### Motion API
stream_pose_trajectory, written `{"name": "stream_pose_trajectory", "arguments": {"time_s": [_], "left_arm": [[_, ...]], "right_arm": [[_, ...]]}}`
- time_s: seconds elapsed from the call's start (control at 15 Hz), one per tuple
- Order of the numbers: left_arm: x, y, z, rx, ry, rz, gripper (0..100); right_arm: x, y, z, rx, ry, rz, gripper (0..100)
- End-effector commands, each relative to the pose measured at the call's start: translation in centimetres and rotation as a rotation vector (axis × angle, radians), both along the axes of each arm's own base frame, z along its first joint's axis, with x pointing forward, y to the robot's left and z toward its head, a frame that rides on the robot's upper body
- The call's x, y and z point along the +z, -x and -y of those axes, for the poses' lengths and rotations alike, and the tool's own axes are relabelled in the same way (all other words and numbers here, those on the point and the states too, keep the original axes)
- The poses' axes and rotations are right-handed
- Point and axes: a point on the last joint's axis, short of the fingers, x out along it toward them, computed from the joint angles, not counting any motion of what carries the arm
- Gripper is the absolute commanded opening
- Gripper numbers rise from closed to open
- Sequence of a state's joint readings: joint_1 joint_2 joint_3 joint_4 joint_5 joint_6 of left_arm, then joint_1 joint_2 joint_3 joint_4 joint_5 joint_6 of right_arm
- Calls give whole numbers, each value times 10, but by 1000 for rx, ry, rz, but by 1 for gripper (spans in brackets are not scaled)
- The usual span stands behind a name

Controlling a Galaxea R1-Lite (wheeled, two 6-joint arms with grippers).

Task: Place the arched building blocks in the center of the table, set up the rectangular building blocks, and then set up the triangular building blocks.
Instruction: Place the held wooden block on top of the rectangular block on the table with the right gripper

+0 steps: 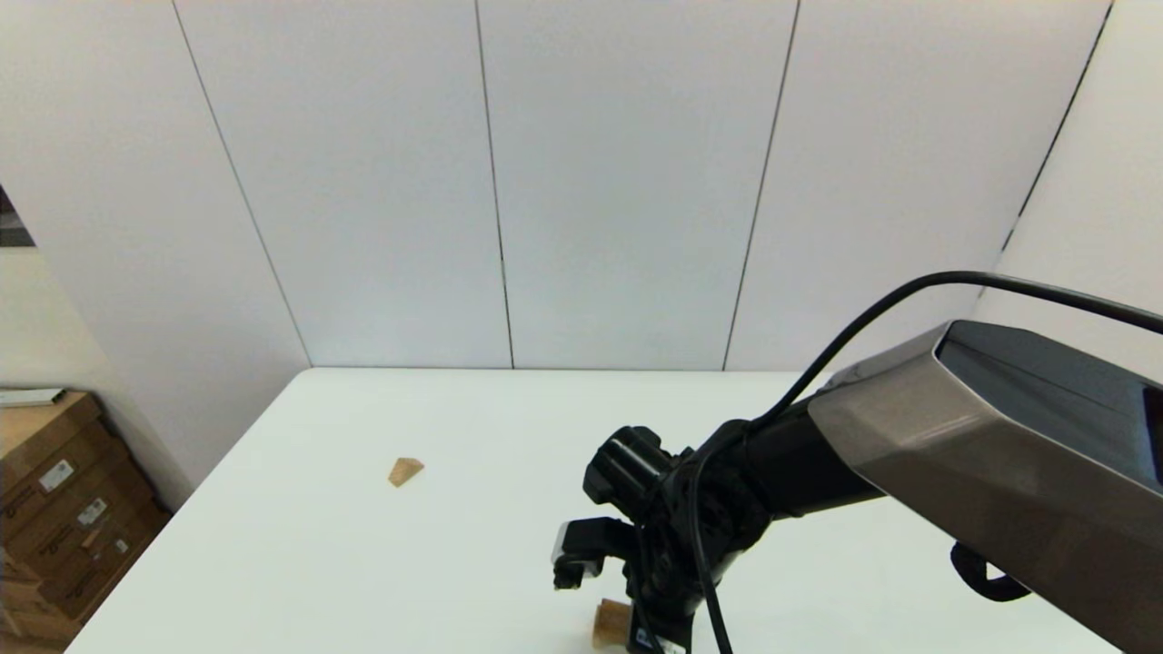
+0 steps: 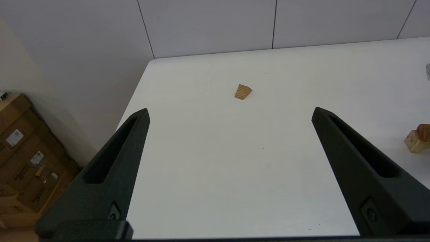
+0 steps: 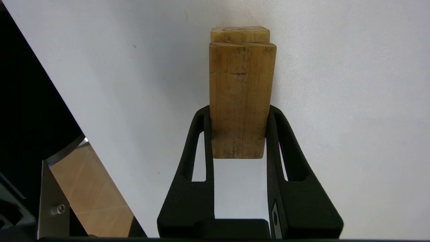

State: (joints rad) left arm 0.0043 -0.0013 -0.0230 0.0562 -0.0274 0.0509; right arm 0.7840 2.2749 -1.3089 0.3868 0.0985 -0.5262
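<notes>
Low near table's point(image 1: 382, 563) front edge, right gripper point(image 3: 239, 114) jaws clamp rectangular building blocks point(image 3: 240, 97); left gripper point(image 2: 230, 114) jaws wide.

We find no text we can read. The cardboard boxes point(image 2: 27, 158) beside the table point(image 2: 215, 188), outward of the left gripper's point(image 2: 230, 112) fingers point(image 2: 131, 134), carry small white stickers point(image 2: 14, 137), their print too small to make out. The wooden blocks show no markings.
</notes>
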Motion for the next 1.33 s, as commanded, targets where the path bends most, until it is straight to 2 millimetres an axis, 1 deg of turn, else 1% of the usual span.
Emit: {"name": "stream_pose_trajectory", "arguments": {"time_s": [0.07, 0.33, 1.33], "left_arm": [[0, 0, 0, 0, -1, -2, 100], [0, 0, 0, 0, -1, -2, 100], [0, 0, 0, 2, 2, 0, 100]], "right_arm": [[-3, 0, 0, 5, 5, -5, 0], [3, -4, -3, 4, -15, 11, 0], [1, -4, -2, 24, -1, 5, 0]]}}
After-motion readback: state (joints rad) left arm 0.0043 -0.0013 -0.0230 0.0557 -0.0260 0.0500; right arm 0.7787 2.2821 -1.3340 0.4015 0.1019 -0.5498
